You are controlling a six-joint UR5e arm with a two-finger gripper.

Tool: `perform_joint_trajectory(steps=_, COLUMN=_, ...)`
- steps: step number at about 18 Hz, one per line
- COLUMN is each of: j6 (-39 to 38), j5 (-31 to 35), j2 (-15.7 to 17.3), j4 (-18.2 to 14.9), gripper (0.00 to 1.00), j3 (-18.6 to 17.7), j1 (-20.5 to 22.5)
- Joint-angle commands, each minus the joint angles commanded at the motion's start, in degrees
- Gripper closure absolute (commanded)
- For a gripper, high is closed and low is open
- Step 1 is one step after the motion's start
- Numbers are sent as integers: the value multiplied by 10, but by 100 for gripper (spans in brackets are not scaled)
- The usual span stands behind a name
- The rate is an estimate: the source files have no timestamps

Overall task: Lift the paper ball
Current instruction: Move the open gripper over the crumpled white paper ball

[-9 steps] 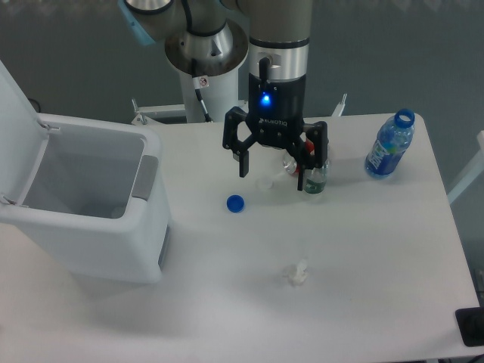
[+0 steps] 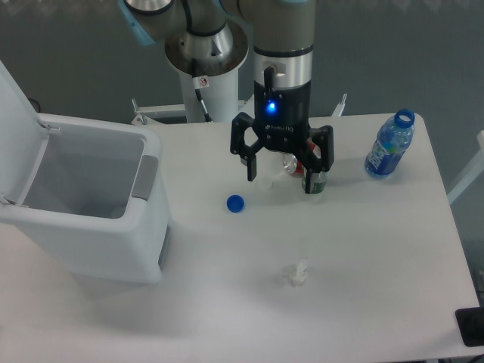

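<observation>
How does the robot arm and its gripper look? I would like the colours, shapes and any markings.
The arm is a thick grey cylinder ending in a silver band and a black wrist section with a glowing blue light. The gripper is black, with two angular fingers and small pale lettering on its body, too small to read. Behind it stands a silvery-white base column with a light-blue joint cap, a small red-and-white sticker and a thin dark cable.

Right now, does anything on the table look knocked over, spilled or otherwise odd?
No spill shows. The blue bottle stands uncapped, its likely blue cap loose near the bin. The paper ball lies apart, far below the open gripper.
</observation>
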Motion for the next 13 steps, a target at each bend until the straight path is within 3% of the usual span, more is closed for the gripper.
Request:
perform_joint_trajectory(steps=6, j6=2, j5=48, j2=-48, j4=0, gripper=0, j3=-10, j1=-1)
perform_joint_trajectory(steps=13, j6=16, j5=68, j2=-155, j4=8, gripper=0, j3=35, j1=-5)
